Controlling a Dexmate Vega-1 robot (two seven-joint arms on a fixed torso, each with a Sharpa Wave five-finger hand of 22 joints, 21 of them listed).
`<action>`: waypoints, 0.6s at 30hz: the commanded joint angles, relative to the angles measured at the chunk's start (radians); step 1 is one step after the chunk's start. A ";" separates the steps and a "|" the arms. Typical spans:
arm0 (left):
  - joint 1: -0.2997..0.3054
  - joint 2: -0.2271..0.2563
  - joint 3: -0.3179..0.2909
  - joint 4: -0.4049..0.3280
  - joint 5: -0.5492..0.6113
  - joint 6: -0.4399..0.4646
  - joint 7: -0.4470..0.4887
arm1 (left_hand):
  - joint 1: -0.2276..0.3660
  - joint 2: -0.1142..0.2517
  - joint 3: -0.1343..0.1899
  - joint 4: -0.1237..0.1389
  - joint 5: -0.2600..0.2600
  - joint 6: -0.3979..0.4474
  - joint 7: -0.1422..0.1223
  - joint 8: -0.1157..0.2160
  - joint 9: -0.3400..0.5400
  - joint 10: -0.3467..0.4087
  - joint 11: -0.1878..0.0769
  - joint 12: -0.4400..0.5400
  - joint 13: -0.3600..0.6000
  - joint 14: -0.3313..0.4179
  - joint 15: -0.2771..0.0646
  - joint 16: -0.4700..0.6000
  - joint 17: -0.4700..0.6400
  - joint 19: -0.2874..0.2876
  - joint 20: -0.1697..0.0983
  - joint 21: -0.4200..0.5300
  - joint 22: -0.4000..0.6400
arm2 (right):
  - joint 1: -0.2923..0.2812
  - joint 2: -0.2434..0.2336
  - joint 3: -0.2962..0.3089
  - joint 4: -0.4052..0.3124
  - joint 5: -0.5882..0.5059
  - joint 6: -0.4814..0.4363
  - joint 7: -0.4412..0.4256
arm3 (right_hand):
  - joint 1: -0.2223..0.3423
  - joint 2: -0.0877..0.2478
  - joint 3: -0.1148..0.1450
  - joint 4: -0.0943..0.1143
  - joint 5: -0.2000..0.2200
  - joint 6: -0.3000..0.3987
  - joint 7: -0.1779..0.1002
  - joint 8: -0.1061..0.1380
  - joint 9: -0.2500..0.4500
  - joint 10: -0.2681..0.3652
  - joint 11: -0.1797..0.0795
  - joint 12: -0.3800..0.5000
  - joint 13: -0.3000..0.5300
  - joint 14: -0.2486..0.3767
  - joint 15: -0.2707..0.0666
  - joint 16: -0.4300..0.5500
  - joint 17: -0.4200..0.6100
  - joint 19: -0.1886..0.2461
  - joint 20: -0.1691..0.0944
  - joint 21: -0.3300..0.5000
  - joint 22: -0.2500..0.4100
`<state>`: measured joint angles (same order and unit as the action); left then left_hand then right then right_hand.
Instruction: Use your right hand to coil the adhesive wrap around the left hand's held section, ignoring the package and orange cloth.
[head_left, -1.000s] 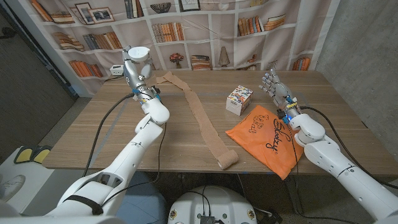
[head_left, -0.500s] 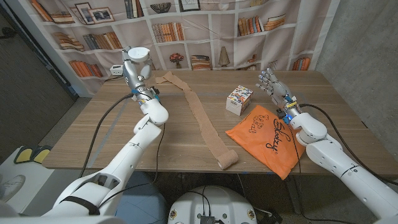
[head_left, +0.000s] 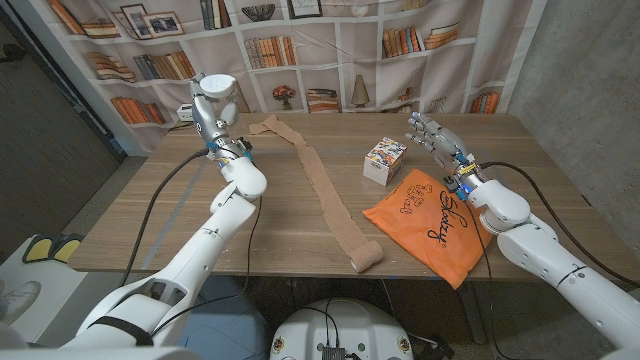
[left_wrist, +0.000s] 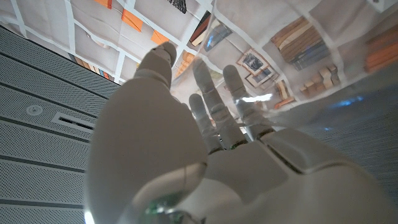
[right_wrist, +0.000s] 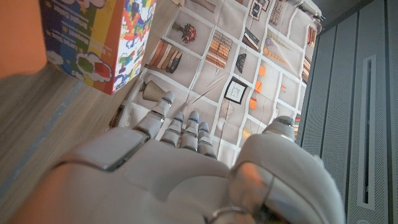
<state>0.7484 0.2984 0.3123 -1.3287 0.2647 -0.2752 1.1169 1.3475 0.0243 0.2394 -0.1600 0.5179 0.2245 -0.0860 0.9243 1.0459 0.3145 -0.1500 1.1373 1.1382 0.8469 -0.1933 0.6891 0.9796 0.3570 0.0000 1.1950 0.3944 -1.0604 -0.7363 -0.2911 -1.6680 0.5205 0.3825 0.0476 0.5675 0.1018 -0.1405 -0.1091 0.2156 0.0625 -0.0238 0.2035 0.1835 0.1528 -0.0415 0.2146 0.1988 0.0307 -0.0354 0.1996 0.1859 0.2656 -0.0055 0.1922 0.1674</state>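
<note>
Left robot hand (head_left: 217, 100) raised at far left of tabletop (head_left: 200, 220), fingers curled around a clear container with a white end. Adhesive wrap (head_left: 325, 195) lies unrolled across tabletop centre, far end near left robot hand, roll end at near edge. Package (head_left: 384, 160) just beside orange cloth (head_left: 432, 222). Right robot hand (head_left: 432, 133) far right, fingers apart, holding nothing.

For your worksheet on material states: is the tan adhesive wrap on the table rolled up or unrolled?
Mostly unrolled: the adhesive wrap lies as a long strip across the table, with only a small roll left at its near end.
</note>
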 joint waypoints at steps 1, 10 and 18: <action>-0.002 0.015 0.015 -0.024 -0.047 -0.002 -0.001 | 0.102 0.113 -0.005 0.002 0.002 0.004 0.009 0.001 0.002 0.000 0.005 0.000 0.003 0.025 -0.030 -0.005 0.004 -0.009 0.000 0.012 -0.002 | -0.033 -0.032 -0.002 -0.065 -0.129 0.033 -0.053 | 0.025 -0.002 0.002 -0.014 -0.006 0.029 -0.008 0.010 0.003 0.023 -0.019 0.006 0.003 0.019 -0.069 0.006 0.002 0.021 0.001 0.006 0.004; -0.007 0.006 0.025 -0.018 -0.102 -0.049 -0.008 | 0.102 0.116 -0.007 0.003 0.000 0.001 0.011 0.001 0.002 -0.002 0.004 -0.001 0.005 0.019 -0.031 -0.007 0.009 -0.016 -0.001 0.017 -0.013 | -0.071 -0.086 0.012 -0.139 -0.272 0.025 -0.099 | 0.041 -0.006 0.010 -0.022 -0.010 0.065 -0.027 0.018 0.003 0.056 -0.032 0.013 0.003 0.048 -0.088 0.013 0.002 0.035 -0.005 0.008 0.004; 0.011 -0.012 0.020 -0.044 -0.158 -0.090 -0.030 | 0.100 0.117 -0.009 0.004 0.000 0.003 0.009 0.001 -0.001 -0.001 0.005 -0.002 0.003 0.019 -0.031 -0.007 0.015 -0.021 -0.009 0.021 -0.027 | -0.098 -0.116 0.027 -0.163 -0.292 0.036 -0.084 | 0.046 -0.006 0.012 -0.024 -0.011 0.071 -0.033 0.017 0.004 0.065 -0.041 0.014 0.004 0.052 -0.089 0.014 0.002 0.038 -0.005 0.007 0.004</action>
<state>0.7453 0.3046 0.3334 -1.3499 0.1761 -0.3152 1.1095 1.3423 0.0296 0.2353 -0.1559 0.5179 0.2191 -0.0806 0.9243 1.0413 0.3088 -0.1444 1.1373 1.1415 0.8414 -0.1987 0.6814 0.9889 0.3408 -0.0054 1.2094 0.3685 -1.1225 -0.8104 -0.2823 -1.7836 0.3008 0.4077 -0.0272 0.6004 0.0978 -0.1322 -0.1284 0.2070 0.1219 -0.0534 0.2150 0.1835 0.2073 -0.0777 0.2189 0.1988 0.0739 -0.0357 0.2044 0.1861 0.2926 -0.0107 0.1966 0.1702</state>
